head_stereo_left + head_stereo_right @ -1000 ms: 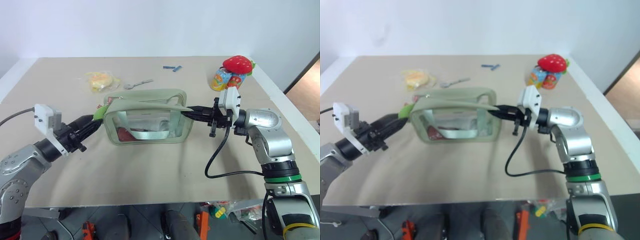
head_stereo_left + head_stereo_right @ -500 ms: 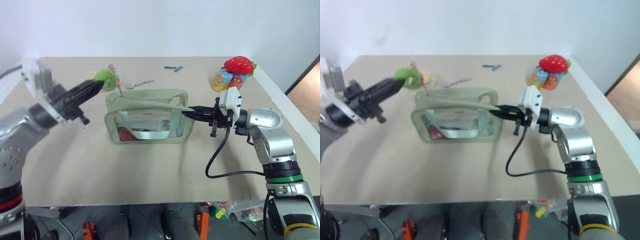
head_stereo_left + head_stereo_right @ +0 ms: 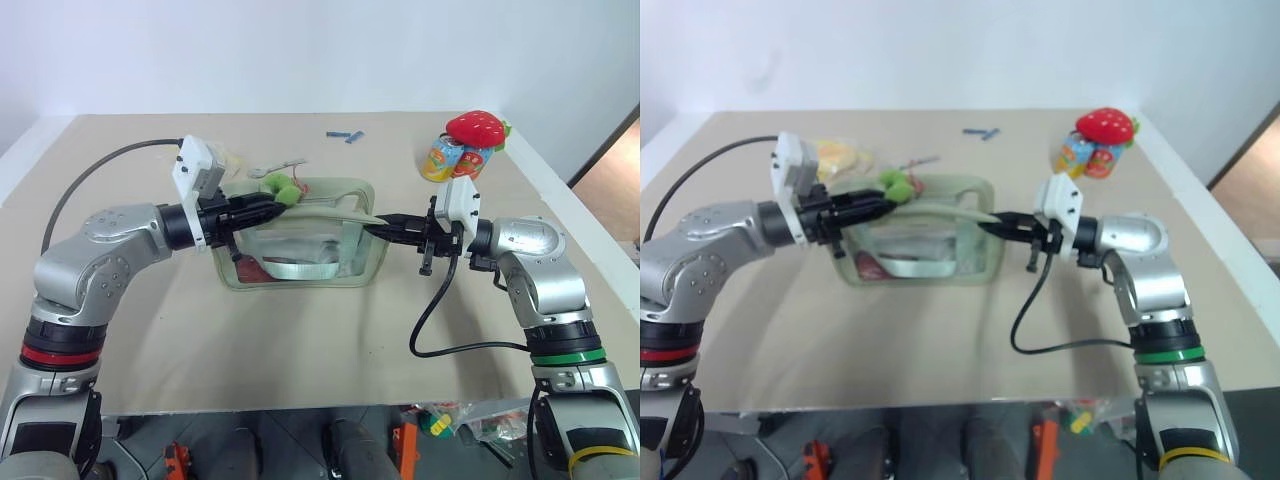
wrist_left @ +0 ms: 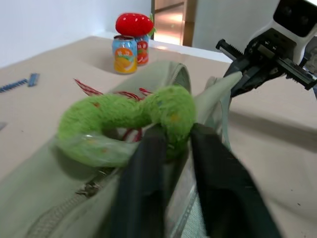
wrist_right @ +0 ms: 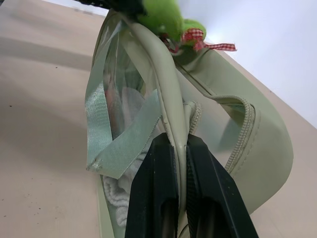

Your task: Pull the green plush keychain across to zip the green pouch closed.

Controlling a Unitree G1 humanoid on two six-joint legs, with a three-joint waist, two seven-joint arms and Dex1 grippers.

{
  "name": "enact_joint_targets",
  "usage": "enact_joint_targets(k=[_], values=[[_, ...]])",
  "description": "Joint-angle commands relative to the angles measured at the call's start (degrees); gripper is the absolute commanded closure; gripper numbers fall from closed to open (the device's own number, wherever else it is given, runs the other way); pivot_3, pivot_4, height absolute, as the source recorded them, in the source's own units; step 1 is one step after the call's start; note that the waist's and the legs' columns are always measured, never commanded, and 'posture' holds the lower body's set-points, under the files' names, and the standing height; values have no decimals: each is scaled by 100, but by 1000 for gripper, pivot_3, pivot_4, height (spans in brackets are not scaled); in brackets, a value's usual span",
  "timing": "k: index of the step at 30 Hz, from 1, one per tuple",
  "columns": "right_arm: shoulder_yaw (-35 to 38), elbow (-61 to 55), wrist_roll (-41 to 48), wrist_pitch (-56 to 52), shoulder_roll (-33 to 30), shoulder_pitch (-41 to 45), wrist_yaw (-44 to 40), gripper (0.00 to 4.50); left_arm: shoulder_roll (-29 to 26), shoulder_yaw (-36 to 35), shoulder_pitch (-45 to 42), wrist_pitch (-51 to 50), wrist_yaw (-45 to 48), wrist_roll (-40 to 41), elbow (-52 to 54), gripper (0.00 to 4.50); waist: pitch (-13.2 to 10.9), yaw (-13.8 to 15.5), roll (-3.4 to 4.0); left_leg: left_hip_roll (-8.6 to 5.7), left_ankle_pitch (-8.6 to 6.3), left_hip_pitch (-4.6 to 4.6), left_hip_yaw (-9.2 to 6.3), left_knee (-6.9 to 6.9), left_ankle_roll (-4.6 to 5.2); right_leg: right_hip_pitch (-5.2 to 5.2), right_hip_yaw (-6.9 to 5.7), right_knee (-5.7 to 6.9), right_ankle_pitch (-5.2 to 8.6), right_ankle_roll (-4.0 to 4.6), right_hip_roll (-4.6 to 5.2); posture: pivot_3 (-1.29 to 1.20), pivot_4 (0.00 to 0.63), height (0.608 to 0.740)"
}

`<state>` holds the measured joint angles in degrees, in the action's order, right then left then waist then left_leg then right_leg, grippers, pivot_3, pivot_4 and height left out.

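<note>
green plush keychain | pinched in left tool | over green pouch zipper

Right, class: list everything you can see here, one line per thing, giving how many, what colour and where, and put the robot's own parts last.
Table: one, beige, under everything.
Green pouch: one, pale sage with clear side windows, middle of the table.
Green plush keychain: one, lime green, on top of the pouch towards its left end.
Strawberry plush: one, red, far right, on the cans.
Cans: two, colourful, far right of the table.
Yellow packet: one, far left behind the pouch.
Spoon: one, silver, behind the pouch.
Blue bits: a few, small, far edge.
Left gripper: one, black fingers closed around the keychain.
Right gripper: one, black fingers pinching the pouch's edge at its right end.
</note>
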<state>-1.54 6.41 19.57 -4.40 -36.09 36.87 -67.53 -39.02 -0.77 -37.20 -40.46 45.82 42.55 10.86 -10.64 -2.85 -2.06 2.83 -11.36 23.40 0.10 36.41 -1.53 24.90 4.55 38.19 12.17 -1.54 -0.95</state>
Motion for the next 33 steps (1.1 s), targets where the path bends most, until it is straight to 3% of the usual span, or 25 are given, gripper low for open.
enact_joint_targets(k=[1, 5, 9, 15, 16, 25, 26, 33], values=[[71, -167, 0, 91, -70, 34, -23, 4500, -396, -428, 11, -249, 278, 250, 381, 2076, 0, -9, 0, 0, 0, 0, 0, 0, 0, 1, 0, 0, 0, 0, 0, 0, 150, 740], [80, -126, -5, 126, -88, 35, -57, 4500, -1043, -1342, 560, -461, 450, 547, 628, 679, -1, -34, 1, 4, 0, 1, 0, -4, 0, 6, -1, 1, 2, 2, -1, 0, 150, 740], [63, -39, 11, 183, -69, 53, -98, 4500, -1211, -2029, 1741, -127, 399, 214, 825, 679, 0, -46, 3, 5, 0, 0, 3, -8, 1, 7, -3, 1, 6, 8, 2, 0, 150, 740], [-31, 127, -39, 287, 26, 162, -147, 4500, -514, -1656, 2306, 654, -93, -508, 794, 679, 0, 8, -3, 3, 0, -3, 3, 4, 0, -2, -9, 0, 15, 26, 9, 0, 150, 740], [-36, 143, -42, 299, 33, 175, -152, 4500, -408, -1575, 2290, 749, -153, -609, 753, 1220, 0, 9, -3, 3, 2, -3, 3, 7, -1, -3, -8, 0, 12, 26, 9, 0, 150, 740], [-57, 158, 69, -21, 54, 263, -203, 4500, 208, -1099, 1902, 1190, -335, -982, 534, 4241, 0, -8, -3, 5, 5, -6, 4, 1, 0, 1, 1, 1, -9, 7, -1, 0, 150, 740], [-54, 112, 146, -208, 37, 264, -228, 4147, 231, -1078, 1868, 1223, -314, -1004, 510, 4499, 0, -8, -3, 6, 5, -6, 5, 1, 0, 1, 1, 1, -9, 7, -1, 0, 150, 740], [-30, -643, 357, -912, -229, 416, -367, 1782, 250, -964, 1850, 1333, -130, -1097, 365, 4500, 0, 9, -2, 3, 5, 2, 4, 1, 0, 5, 1, 0, -8, 6, 2, 0, 150, 740]])
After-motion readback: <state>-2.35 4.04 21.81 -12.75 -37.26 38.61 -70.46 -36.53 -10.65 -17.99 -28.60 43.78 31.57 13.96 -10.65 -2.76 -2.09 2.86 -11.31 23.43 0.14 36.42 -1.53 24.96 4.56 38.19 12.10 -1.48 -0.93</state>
